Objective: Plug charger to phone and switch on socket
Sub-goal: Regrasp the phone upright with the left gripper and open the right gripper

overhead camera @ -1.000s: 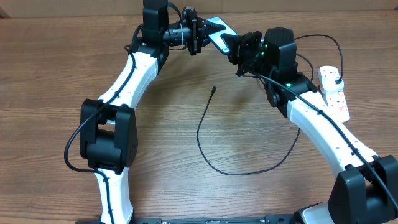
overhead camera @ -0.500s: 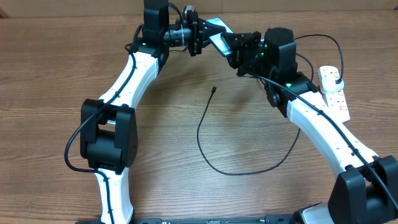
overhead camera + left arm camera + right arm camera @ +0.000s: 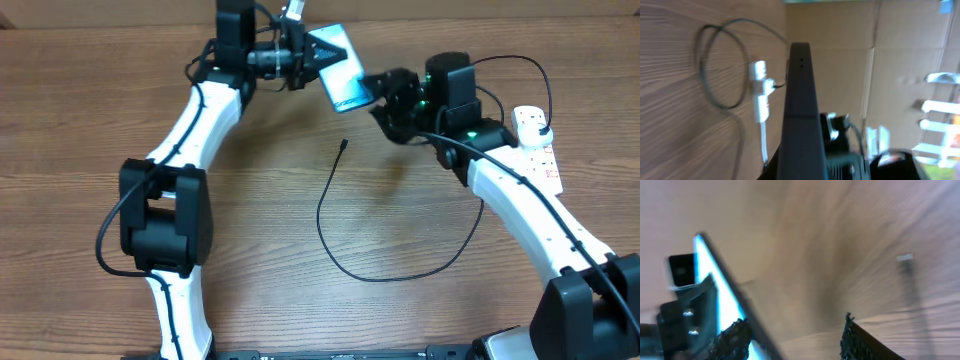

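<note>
The left gripper (image 3: 303, 52) has swung away to the left since a second ago. It carries the phone (image 3: 340, 72) with it, clamped by its upper end and held in the air above the table (image 3: 100, 120). The lit blue screen now faces up at a slant, where before it was pinched between the two arms. Below the phone, the charger (image 3: 320, 215) lies in a loose loop on the wood. Its connector tip (image 3: 344, 145) is untouched, well apart from the phone.

Just right of the phone's lower corner, the right gripper (image 3: 385, 95) has let go. The right wrist view shows its fingers (image 3: 732, 340) spread wide and holding nothing, with the phone's edge close beside one of them. That hand looks free to fetch the tip, so the plugging has yet to begin.

No container is in view. Far right of the phone, the socket (image 3: 540, 155) holds a white plug (image 3: 541, 122). Its switch position cannot be told.
</note>
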{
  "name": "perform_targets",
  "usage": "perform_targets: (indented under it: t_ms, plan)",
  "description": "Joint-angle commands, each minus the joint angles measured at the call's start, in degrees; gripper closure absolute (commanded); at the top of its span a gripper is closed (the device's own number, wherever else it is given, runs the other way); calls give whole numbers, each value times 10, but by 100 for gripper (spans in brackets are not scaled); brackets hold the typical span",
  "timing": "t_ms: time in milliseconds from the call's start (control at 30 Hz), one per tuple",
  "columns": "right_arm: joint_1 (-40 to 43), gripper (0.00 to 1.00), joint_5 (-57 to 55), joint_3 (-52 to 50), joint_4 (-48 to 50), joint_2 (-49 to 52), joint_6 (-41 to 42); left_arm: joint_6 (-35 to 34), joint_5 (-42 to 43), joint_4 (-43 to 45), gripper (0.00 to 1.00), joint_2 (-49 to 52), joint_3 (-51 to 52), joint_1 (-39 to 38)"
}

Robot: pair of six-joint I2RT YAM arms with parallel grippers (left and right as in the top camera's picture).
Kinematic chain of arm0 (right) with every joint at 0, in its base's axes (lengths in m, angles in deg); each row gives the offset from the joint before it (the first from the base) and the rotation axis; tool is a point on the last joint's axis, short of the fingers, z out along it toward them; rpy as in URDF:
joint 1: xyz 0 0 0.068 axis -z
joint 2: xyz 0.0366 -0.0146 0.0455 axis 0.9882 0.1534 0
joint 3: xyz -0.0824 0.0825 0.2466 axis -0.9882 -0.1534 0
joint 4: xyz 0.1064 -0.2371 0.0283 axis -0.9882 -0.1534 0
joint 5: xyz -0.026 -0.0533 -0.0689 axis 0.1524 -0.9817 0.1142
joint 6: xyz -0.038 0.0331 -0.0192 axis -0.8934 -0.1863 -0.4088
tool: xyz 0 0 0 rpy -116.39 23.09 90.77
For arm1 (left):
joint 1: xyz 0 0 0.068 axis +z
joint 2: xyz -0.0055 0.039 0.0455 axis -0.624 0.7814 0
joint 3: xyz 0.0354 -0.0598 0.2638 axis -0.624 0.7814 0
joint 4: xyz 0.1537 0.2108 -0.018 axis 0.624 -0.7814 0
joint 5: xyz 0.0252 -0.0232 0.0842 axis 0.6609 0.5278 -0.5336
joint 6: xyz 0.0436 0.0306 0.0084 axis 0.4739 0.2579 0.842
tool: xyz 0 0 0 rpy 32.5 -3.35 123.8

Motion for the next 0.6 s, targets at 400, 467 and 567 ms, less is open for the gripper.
perform_targets:
  t_ms: [400,467,567]
  plan:
    - [-5,49,-8,14,-172,-2,-352,378,125,-303,96,0,-9,136]
    - [-12,49,-9,24,-183,6,-364,378,161,-302,96,0,-9,150]
    - [-20,49,-27,67,-221,31,-367,378,197,-303,96,0,-9,174]
